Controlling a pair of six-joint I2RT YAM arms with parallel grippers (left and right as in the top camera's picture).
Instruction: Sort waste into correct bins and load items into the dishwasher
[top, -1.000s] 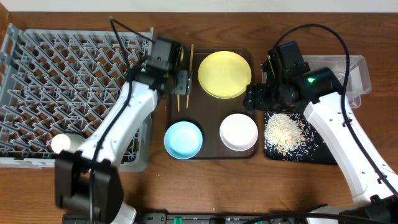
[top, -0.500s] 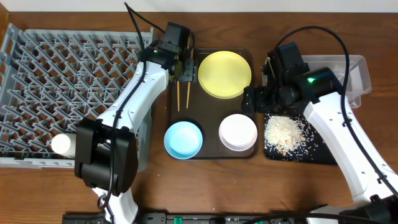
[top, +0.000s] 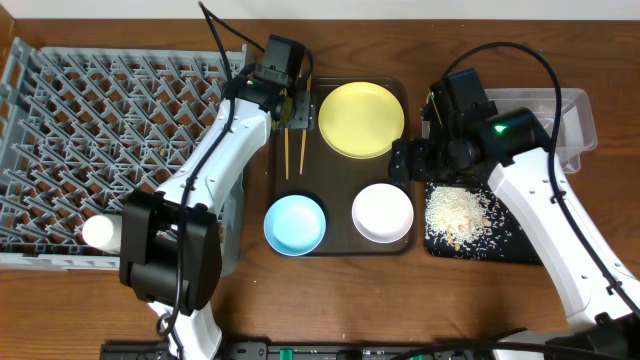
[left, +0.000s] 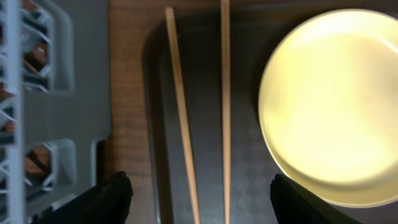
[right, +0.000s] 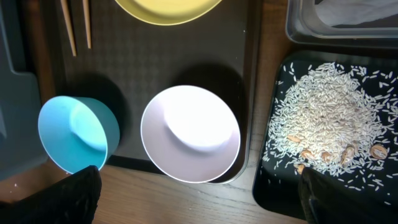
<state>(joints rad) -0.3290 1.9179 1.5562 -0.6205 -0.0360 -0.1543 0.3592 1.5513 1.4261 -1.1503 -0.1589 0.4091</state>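
Two wooden chopsticks (left: 180, 112) lie side by side along the left edge of the dark-brown serving tray (top: 340, 178). My left gripper (left: 199, 205) hovers open above them, a finger on either side, touching neither; in the overhead view the left gripper (top: 295, 110) is by the yellow plate (top: 361, 119). My right gripper (right: 199, 199) hangs open and empty near the white bowl (right: 189, 134), with the light-blue bowl (right: 78, 134) to its left. Rice-like waste (right: 329, 130) lies in the black tray bin (top: 500, 250). The dishwasher rack (top: 110, 140) holds a white cup (top: 98, 232).
The clear tub bin (top: 575, 105) stands behind the black tray at the far right, with something white inside (right: 357, 15). The left arm reaches across the rack's right edge. Bare wooden table (top: 330, 300) runs along the front.
My left gripper has moved toward the far end of the serving tray, along the chopsticks. The right arm has barely shifted.
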